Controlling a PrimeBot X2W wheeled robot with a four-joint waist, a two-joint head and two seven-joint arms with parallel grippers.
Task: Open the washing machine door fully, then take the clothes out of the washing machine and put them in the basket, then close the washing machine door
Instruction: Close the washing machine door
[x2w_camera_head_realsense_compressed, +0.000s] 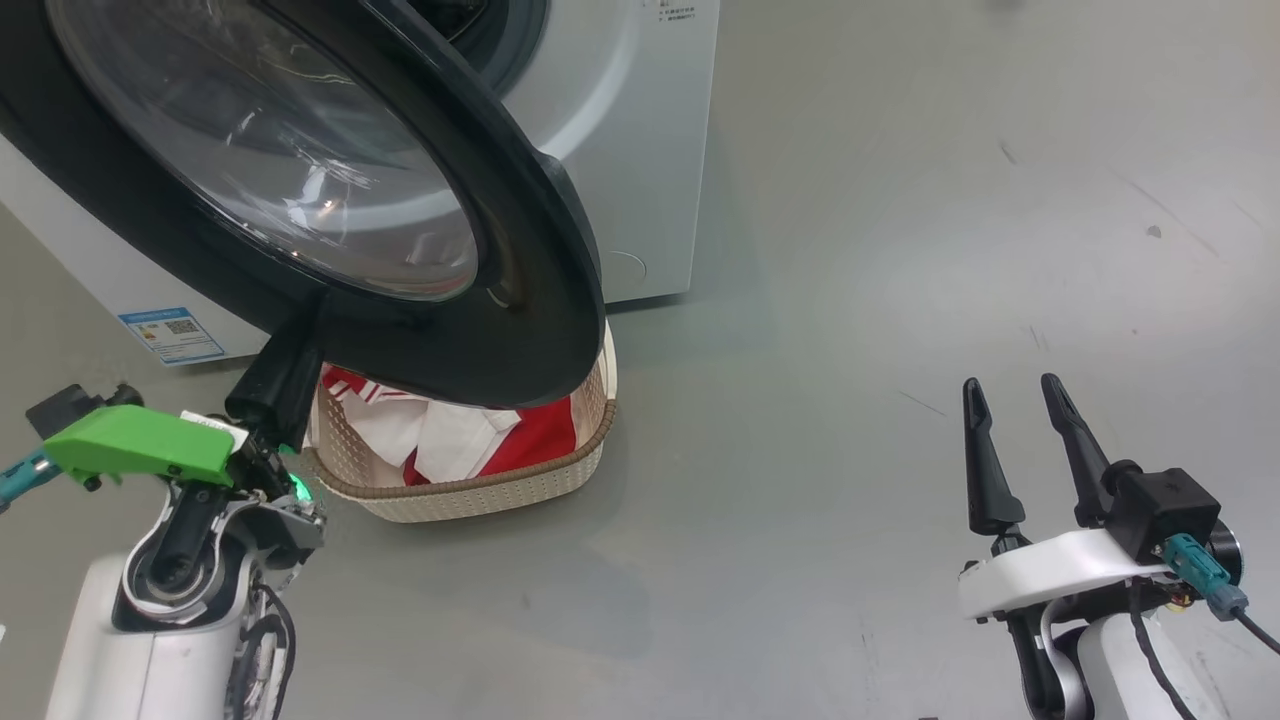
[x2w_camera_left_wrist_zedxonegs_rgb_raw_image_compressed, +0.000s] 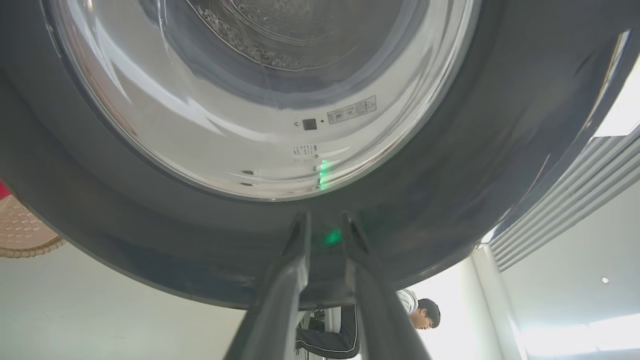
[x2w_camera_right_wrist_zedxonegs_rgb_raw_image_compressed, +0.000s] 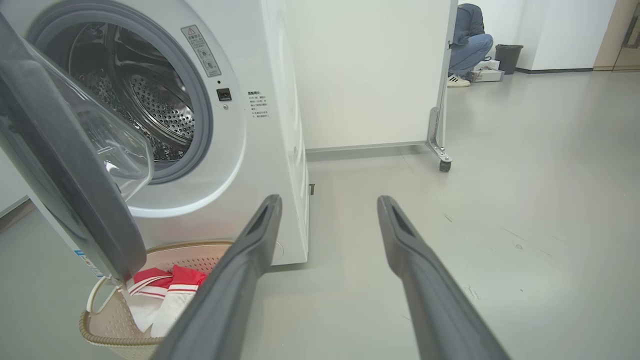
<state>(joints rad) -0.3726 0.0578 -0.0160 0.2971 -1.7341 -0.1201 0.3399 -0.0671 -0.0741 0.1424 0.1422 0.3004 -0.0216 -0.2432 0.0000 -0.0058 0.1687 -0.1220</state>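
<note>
The washing machine door (x2w_camera_head_realsense_compressed: 480, 330) stands partly open, its black rim hanging over the basket (x2w_camera_head_realsense_compressed: 480, 495). My left gripper (x2w_camera_head_realsense_compressed: 285, 360) is at the door's lower edge; in the left wrist view the left gripper (x2w_camera_left_wrist_zedxonegs_rgb_raw_image_compressed: 325, 222) rests its tips on the rim (x2w_camera_left_wrist_zedxonegs_rgb_raw_image_compressed: 450, 200) with a narrow gap and nothing between them. Red and white clothes (x2w_camera_head_realsense_compressed: 530, 440) lie in the basket below the white washing machine (x2w_camera_head_realsense_compressed: 630, 120). The steel drum (x2w_camera_right_wrist_zedxonegs_rgb_raw_image_compressed: 160, 110) looks bare where it shows. My right gripper (x2w_camera_head_realsense_compressed: 1010, 385) stands open and holds nothing, well to the right over the floor.
The grey floor (x2w_camera_head_realsense_compressed: 900, 300) stretches to the right of the machine. A white partition on casters (x2w_camera_right_wrist_zedxonegs_rgb_raw_image_compressed: 370, 75) stands behind it, with a crouched person (x2w_camera_right_wrist_zedxonegs_rgb_raw_image_compressed: 467, 35) and a black bin (x2w_camera_right_wrist_zedxonegs_rgb_raw_image_compressed: 507, 57) far back. Another person (x2w_camera_left_wrist_zedxonegs_rgb_raw_image_compressed: 420, 312) shows under the door.
</note>
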